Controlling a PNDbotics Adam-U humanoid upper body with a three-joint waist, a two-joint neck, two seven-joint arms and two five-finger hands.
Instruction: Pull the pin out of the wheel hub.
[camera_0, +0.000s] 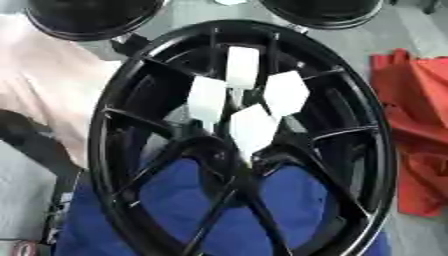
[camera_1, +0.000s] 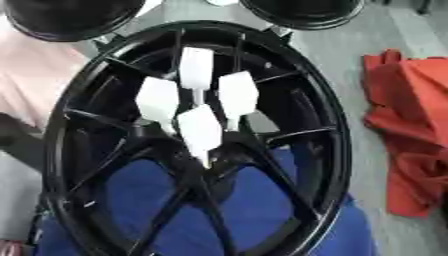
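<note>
Left eye view. A black multi-spoke wheel hub (camera_0: 236, 145) is shown face-on, filling most of the frame, its rim running from the upper middle down to the lower edge. Four white, flat, paddle-shaped pins (camera_0: 242, 67) are seen clustered over the upper half of the hub, their narrow ends converging toward the centre; the lowest of them (camera_0: 254, 129) is placed just above the central boss. Whether each is seated in a hole cannot be told. Blue fabric (camera_0: 175, 200) is visible through the lower spokes, behind the hub. A crumpled red cloth (camera_0: 416, 125) is seen over the grey floor (camera_0: 350, 40) to the right, apart from the rim. A pale pink surface (camera_0: 44, 85) is seen at the left, and two round black objects (camera_0: 87, 17) are cut off by the upper edge. Neither hand of the robot is shown, so the state of the fingers is not given by this view.

Right eye view. The same arrangement is presented, shifted slightly leftward. The hub (camera_1: 197, 150) is again centred, with the four white pins (camera_1: 194, 67) grouped above its middle and the red cloth (camera_1: 411, 130) lying at the right. No hand is included here either.
</note>
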